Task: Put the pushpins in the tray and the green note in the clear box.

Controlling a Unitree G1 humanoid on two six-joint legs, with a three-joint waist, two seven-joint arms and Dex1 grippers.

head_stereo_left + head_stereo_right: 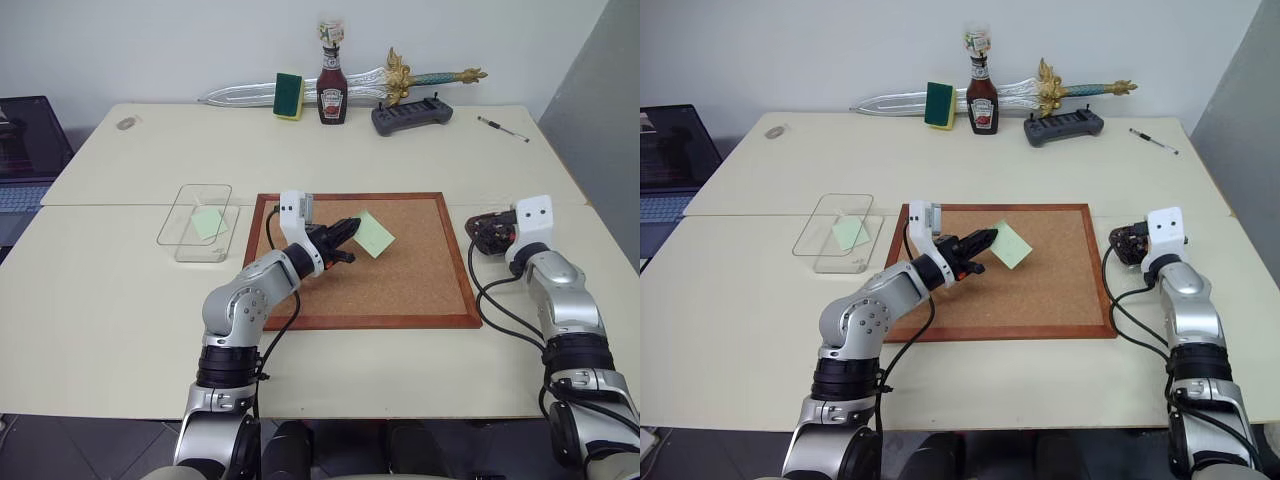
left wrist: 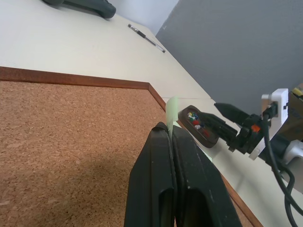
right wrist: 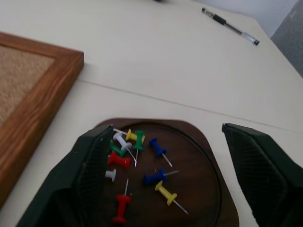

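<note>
Left gripper [image 1: 343, 240], jaws pressed together on one edge of the green note [image 1: 374, 234], holds the sheet lifted above the corkboard [image 1: 420, 290]; the note stands off the fingertips toward 4 o'clock in the head view. Right gripper [image 3: 168, 179], jaws spread wide and holding nothing, hangs directly over the tray [image 3: 208, 170]; inside lie the pushpins [image 3: 142, 175], among them red and dark blue ones, so that half of the task appears complete.

The clear box [image 1: 196, 222] sits on the table just beside the corkboard's left edge, at about 9 o'clock from the left gripper, with its long axis running from 12 to 6 o'clock; a green sheet [image 1: 208, 222] already rests in it. The left arm is much the nearer to the box, the right arm lying well apart at 3 o'clock; the coming move is judged a leftward carry, opposite to where the fingers point.
</note>
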